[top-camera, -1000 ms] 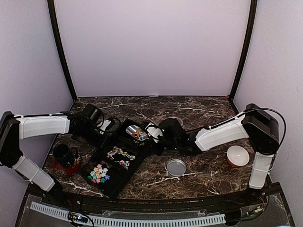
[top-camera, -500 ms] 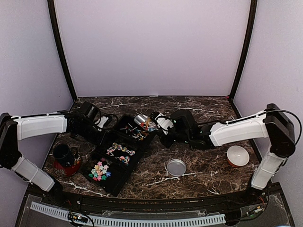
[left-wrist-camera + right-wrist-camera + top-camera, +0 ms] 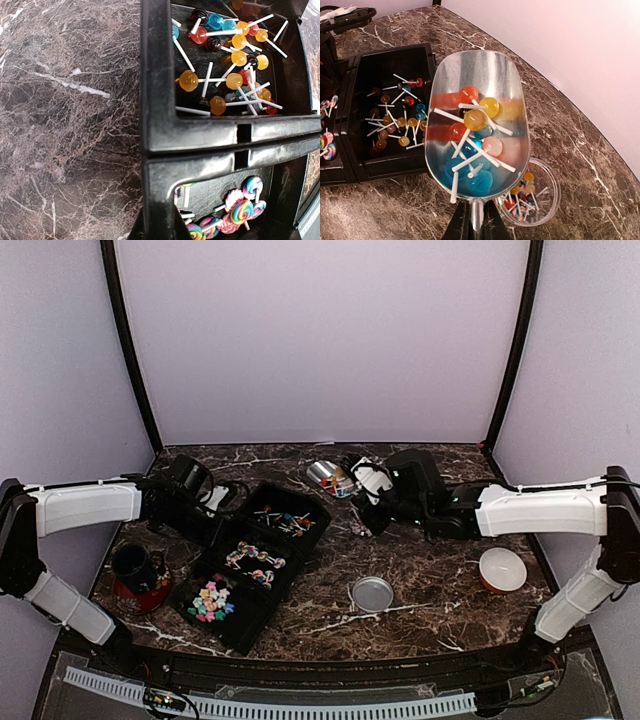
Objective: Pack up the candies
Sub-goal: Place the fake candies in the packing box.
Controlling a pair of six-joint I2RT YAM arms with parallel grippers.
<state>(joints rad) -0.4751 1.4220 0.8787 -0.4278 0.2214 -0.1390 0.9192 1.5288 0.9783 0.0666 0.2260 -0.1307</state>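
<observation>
The candies are small lollipops with white sticks. Some lie in the far compartment (image 3: 235, 55) of a black tray (image 3: 255, 618), with swirl ones (image 3: 240, 210) in the middle compartment and star-shaped ones (image 3: 208, 604) in the near one. My right gripper (image 3: 476, 222) is shut on the handle of a metal scoop (image 3: 490, 75) that carries several lollipops (image 3: 470, 135). The scoop hangs right of the tray (image 3: 350, 165), not yet above a small glass jar (image 3: 540, 200) with a few candies in it. My left gripper (image 3: 159, 220) is shut on the tray's rim (image 3: 155, 100).
A round metal lid (image 3: 372, 593) lies on the marble in front of the right arm. An orange-and-white bowl (image 3: 502, 569) stands at the right. A dark mug (image 3: 135, 566) on a red coaster sits left of the tray.
My right arm has lifted the loaded scoop out of the tray's far compartment and carried it right and back, toward the jar. The left arm has kept still on the tray.
</observation>
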